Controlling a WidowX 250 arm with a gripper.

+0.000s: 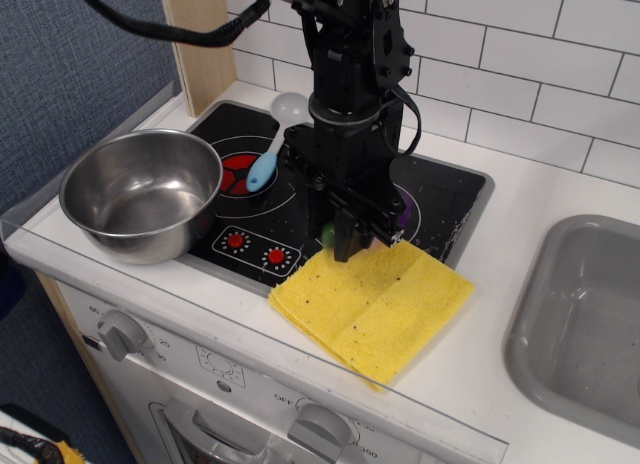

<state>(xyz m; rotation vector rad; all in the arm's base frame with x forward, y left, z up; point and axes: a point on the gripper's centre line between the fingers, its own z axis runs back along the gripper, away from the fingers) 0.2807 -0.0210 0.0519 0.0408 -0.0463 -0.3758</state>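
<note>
Cloth of bright yellow (372,302), folded into a rough square and flecked with small dark specks, is laid in the lower middle of the frame, partly on the white counter (520,199) and with its upper corner lapping over the front edge of the black stovetop (300,199). That upper corner is met by the gripper (348,246), whose dark fingers are pressed down at the cloth's edge; whether the cloth is pinched between them cannot be told, though the two fingers are seen apart. A small green patch and a purple patch are glimpsed beside the fingers, too hidden to be named.

The black arm is held nearly upright, descending from the top centre of the frame with a cable looped away to the upper left, and its body is set over the right-hand burner.

A blue-handled spoon with a white bowl (270,149) is rested across the left red burner (238,172). A steel bowl (140,192) is stood at the left, overlapping the stovetop's edge. A grey sink (585,314) is cut off at the right, and white tiles (500,44) are seen behind. Oven knobs (122,334) are seen along the bottom.
</note>
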